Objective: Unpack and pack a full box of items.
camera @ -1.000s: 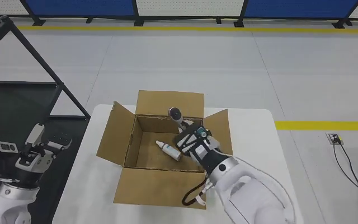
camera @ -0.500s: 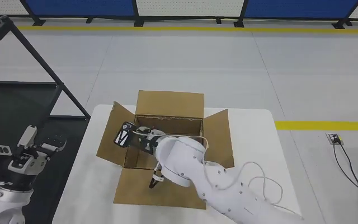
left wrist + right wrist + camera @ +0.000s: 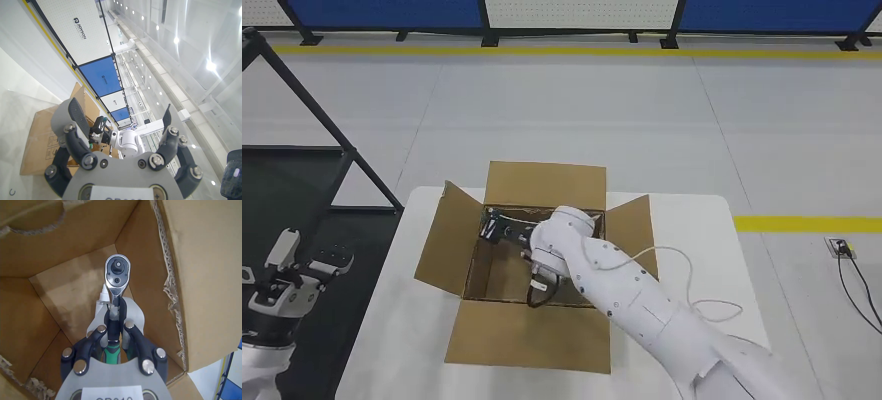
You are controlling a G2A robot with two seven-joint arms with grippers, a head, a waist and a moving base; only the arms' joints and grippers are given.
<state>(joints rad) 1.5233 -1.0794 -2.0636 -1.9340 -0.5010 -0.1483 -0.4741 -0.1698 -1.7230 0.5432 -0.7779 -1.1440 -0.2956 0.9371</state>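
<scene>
Ratchet wrench (image 3: 117, 275) sits pinched by its shank in my right gripper (image 3: 114, 315), inside the box (image 3: 56, 247). Its long axis runs straight out from the jaws towards a corner, with a white bottle (image 3: 103, 295) just behind. My left gripper (image 3: 121, 117) hangs spread, beside the bench (image 3: 392, 320). The box print is unreadable.

Ratchet (image 3: 117, 275), bottle (image 3: 103, 295) in box (image 3: 527, 335) (on table (image 3: 392, 320))

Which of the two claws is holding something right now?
The right claw, shut on the ratchet inside the box; the left claw hangs open and empty.
</scene>
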